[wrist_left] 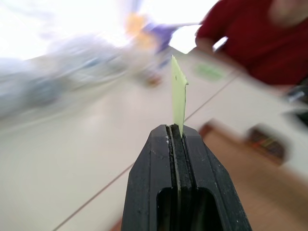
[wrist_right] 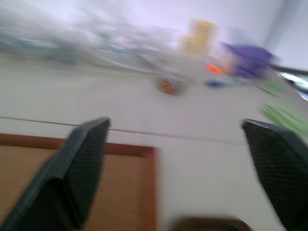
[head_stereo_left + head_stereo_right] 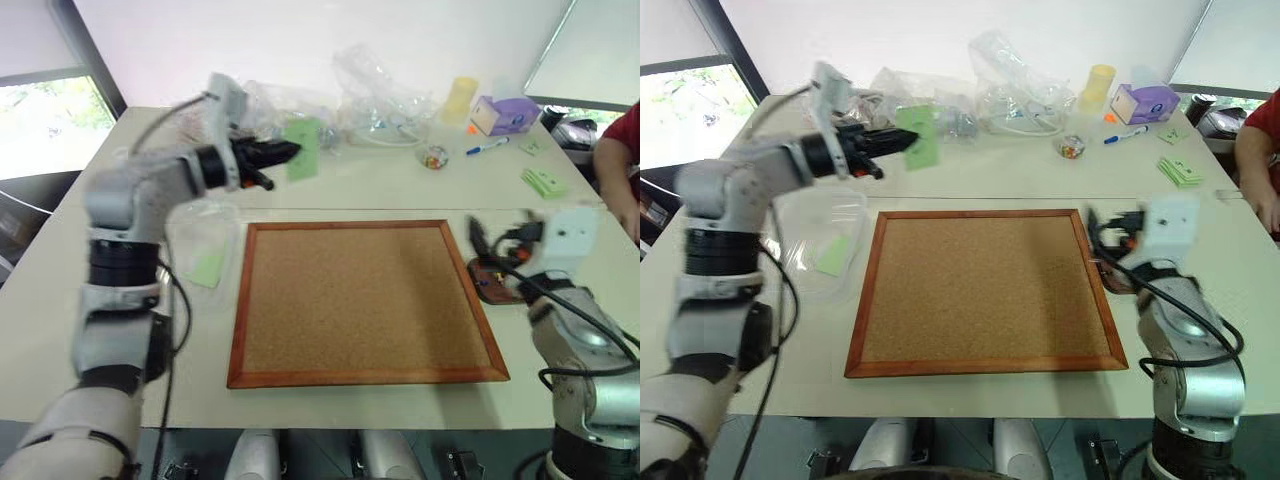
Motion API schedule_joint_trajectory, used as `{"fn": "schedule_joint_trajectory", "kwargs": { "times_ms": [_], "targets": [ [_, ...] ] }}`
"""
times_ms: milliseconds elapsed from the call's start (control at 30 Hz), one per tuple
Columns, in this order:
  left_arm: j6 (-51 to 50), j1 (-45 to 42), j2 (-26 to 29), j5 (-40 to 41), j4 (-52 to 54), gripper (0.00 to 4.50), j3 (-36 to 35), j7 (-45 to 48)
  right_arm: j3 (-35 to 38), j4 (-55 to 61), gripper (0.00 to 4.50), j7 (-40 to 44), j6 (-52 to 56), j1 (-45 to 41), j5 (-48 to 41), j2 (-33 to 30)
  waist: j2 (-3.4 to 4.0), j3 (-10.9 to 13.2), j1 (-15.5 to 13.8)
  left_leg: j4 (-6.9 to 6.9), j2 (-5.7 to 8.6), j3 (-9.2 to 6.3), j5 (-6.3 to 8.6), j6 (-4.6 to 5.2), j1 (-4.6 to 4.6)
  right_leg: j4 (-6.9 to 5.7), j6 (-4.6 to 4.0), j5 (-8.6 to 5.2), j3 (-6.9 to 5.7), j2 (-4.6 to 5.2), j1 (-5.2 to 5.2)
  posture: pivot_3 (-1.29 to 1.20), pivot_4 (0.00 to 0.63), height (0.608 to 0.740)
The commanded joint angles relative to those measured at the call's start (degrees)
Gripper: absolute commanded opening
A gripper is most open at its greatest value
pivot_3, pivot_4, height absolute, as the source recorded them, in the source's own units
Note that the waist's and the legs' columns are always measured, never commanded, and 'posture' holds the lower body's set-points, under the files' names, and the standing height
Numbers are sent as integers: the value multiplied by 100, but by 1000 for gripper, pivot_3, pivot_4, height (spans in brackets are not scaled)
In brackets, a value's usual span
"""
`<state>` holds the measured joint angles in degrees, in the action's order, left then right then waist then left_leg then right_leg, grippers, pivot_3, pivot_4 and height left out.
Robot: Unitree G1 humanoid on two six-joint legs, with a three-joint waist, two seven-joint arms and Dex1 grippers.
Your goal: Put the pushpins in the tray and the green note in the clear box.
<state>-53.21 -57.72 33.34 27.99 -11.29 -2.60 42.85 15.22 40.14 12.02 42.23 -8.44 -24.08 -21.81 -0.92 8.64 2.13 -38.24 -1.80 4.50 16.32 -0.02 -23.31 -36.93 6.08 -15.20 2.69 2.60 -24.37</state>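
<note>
The left gripper (image 3: 285,152) is raised above the far left part of the table (image 3: 400,185), its jaws closed on the green note (image 3: 303,148). The note hangs from the fingertips with its flat face toward the camera, clear of the table. In the left wrist view the note (image 1: 178,96) stands edge-on, pinched between the two black fingers (image 1: 149,183).

The clear box (image 3: 820,240) lies on the table just left of the cork board (image 3: 365,300), below and nearer than the raised note. A green slip (image 3: 834,255) lies inside it.

The right gripper (image 2: 178,178) hovers over the right edge of the cork board with its jaws wide open and nothing between them. The brown tray (image 3: 492,280) sits just beside the board's right frame, partly hidden behind this gripper; small coloured specks show in it, too blurred to tell what they are.

At the far side of the table lie crumpled clear plastic bags (image 3: 385,95), a yellow cup (image 3: 460,98), a purple box (image 3: 505,113), a blue pen (image 3: 488,146), a small jar of coloured bits (image 3: 434,157) and a stack of green slips (image 3: 544,182). A person in a red sleeve (image 3: 618,150) sits at the far right.
</note>
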Motion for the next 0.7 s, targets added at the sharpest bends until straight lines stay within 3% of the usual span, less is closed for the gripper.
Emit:
{"fn": "schedule_joint_trajectory", "kwargs": {
  "times_ms": [33, 133, 300, 400, 633, 700],
  "targets": [
    [-184, 211, 1012, -475, 26, 0, 257, 249, -869, 475, 4449, 788, 368, -80, -829, -106, -3, 1, 15, 0, 0, -1, 0, 0, 0, -2, 0, -1, -2, 0, 0, 0, 150, 737],
    [-520, 752, 1957, -439, 360, 0, 311, 712, -1614, 368, 4449, 1273, 447, -38, -895, -327, -11, 8, 40, 0, -3, 5, 0, 0, -4, -4, -2, -2, 0, 2, -10, 0, 150, 737],
    [-838, 1526, 2593, -190, 731, 0, 257, 1223, -2169, -143, 4449, 1541, 79, -17, -532, -453, -54, 20, -109, -9, -6, 5, -1, -1, -11, -4, -4, -3, -3, 18, -10, 0, 150, 737],
    [-626, 1844, 2501, -388, 686, 996, 388, 1131, -2321, -408, 4500, 1539, -184, -101, -321, -345, -60, 19, -172, -15, -4, 9, 0, 0, -11, -2, -19, -12, -2, 22, -7, 0, 150, 737],
    [-76, 1707, 2411, -626, 516, 4308, 422, 1220, -2217, -451, 4500, 1476, -379, 110, -153, -342, -84, 29, -134, -16, -3, 10, 0, -1, -13, -5, -4, -4, -2, 14, -10, 0, 150, 737],
    [268, 1409, 2343, -541, 416, 4308, 268, 1398, -1950, -310, 4500, 1382, -346, 318, -230, -354, -84, 30, -141, -16, -3, 9, 0, -1, -13, -7, -4, -4, -3, 9, -10, 0, 150, 737]
  ]
}}
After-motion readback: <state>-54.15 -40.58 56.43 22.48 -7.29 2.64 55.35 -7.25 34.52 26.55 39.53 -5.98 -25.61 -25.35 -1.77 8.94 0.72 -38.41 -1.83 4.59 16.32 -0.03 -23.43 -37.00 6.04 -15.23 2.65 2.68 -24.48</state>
